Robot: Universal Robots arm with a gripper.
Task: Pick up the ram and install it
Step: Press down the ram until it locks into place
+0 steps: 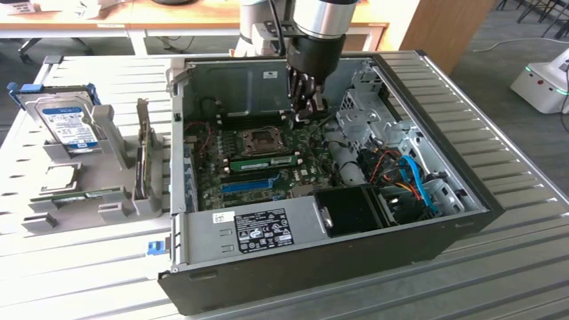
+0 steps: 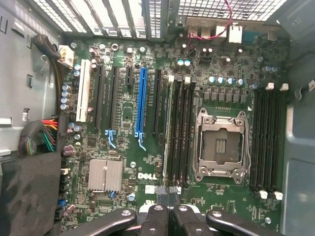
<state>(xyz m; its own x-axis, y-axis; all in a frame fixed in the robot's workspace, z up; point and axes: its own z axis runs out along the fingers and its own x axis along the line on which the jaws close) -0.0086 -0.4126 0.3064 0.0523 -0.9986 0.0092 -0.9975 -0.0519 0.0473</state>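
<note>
The ram (image 1: 266, 162) is a slim green stick standing in a memory slot next to the empty CPU socket (image 1: 264, 139) on the motherboard, inside the open computer case. In the wrist view the ram (image 2: 170, 132) appears edge-on in the slot nearest the blue expansion slot (image 2: 142, 105). My gripper (image 1: 307, 112) hangs above the board, over the far end of the memory slots. In the wrist view the gripper (image 2: 168, 194) is shut, its fingers pressed together with nothing between them, just off one end of the ram.
The case walls (image 1: 462, 200) surround the board, with a drive cage, cables and a black fan shroud (image 1: 356, 210) at the exterior view's right. Outside the case, at the left, a grey fixture (image 1: 106, 200) holds a hard drive (image 1: 69, 125) and other parts.
</note>
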